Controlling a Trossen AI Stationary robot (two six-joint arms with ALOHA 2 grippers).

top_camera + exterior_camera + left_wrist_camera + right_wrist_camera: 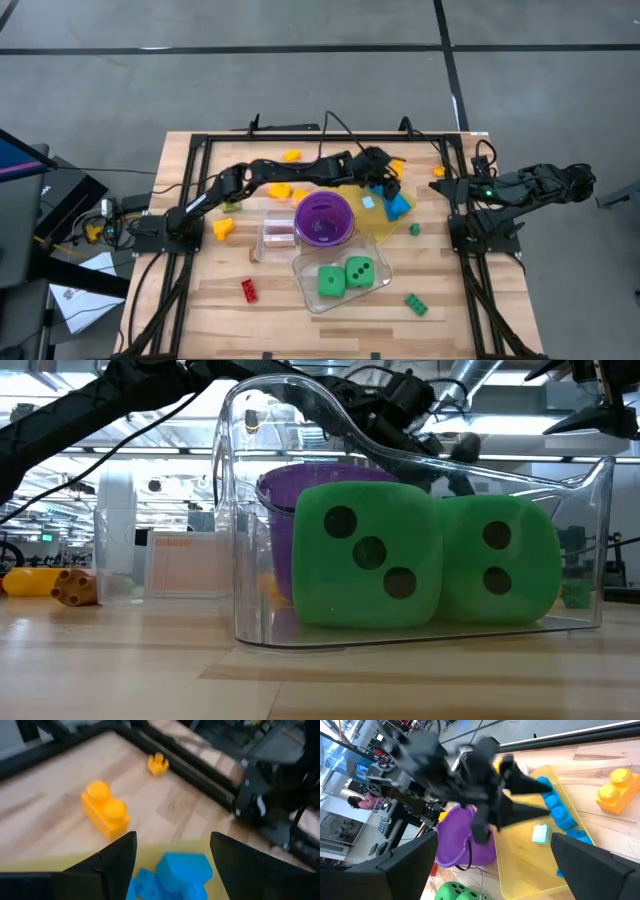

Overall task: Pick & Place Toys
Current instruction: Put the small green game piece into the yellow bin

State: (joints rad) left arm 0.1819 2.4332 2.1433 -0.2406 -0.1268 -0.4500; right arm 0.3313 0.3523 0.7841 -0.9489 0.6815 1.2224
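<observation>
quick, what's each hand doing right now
left hand: open, empty, over the blue bricks on the yellow tray.
right hand: open, empty, at the table's right side.

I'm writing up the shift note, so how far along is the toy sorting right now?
Done: two green dice sit in a clear tub, and blue bricks lie on the yellow tray. In hand: the left pincer hangs open over a blue brick on that tray, holding nothing. The right pincer waits open by the table's right edge. Left: loose bits on the wood, such as a red brick, a green brick and a yellow brick.
</observation>
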